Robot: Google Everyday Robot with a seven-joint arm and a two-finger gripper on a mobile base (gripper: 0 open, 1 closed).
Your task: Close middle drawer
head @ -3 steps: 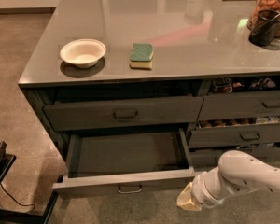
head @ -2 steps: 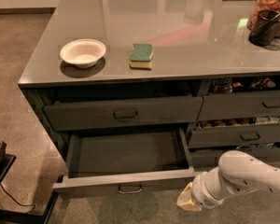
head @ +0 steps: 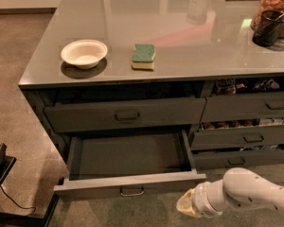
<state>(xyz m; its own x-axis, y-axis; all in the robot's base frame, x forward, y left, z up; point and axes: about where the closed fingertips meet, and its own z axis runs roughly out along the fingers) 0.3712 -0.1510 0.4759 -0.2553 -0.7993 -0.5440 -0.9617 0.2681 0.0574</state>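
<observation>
The middle drawer (head: 128,183) is pulled far out of the dark grey cabinet. It is wide and shallow, with a low flat front, a small central loop handle (head: 131,191) and a bare dark inside (head: 130,154). My gripper (head: 185,205) is at the end of the white arm (head: 248,193), which comes in from the lower right. It sits just below the drawer front's right end, close to it. Whether it touches the front is unclear.
The wide top drawer (head: 127,115) with the taller front is shut above. Narrower drawers (head: 248,108) with snack packets stand at the right. On the counter are a white bowl (head: 84,53), a green-yellow sponge (head: 143,56) and a dark cup (head: 269,27). A black base (head: 0,167) stands on the floor at left.
</observation>
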